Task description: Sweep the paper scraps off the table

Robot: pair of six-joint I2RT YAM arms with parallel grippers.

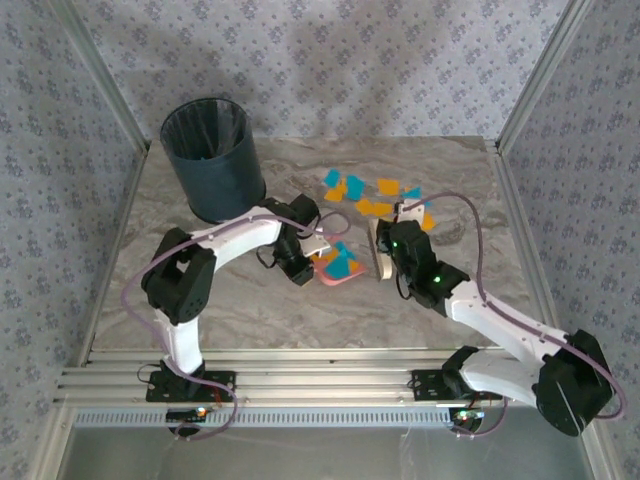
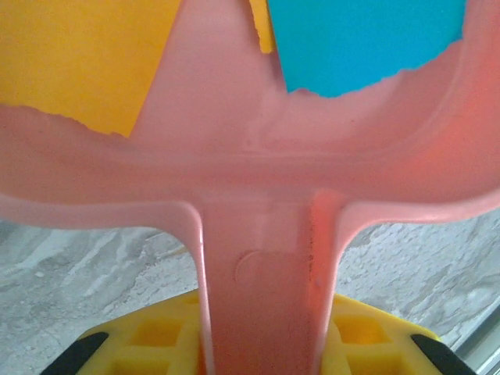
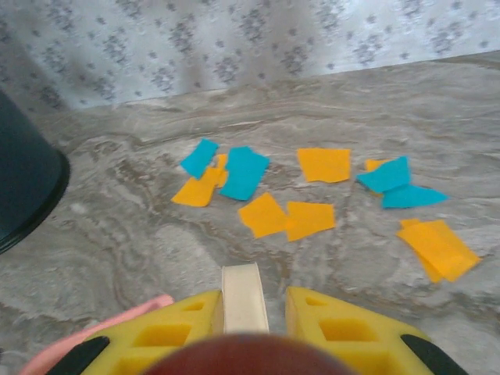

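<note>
Step in hand: sweeping scraps into the dustpan, part done. Your left gripper [image 2: 266,348] is clamped on the handle of the dustpan [image 2: 258,195], which sits at the centre of the top view with a few orange and teal pieces already in it. Your right gripper [image 3: 248,328] is closed on the cream handle of the brush [image 3: 242,293], which stands just right of the dustpan's mouth. Most scraps [image 3: 263,215] lie loose on the table [image 3: 156,258]. They form a band across the middle of the right wrist view, and lie above and right of the dustpan in the top view. The bin [image 1: 210,160] stands at upper left. Judgement: you must next carry the brush beyond the far scraps and draw them toward the dustpan's mouth, with its lip kept down on the table. Emptying into the bin comes after.
</note>
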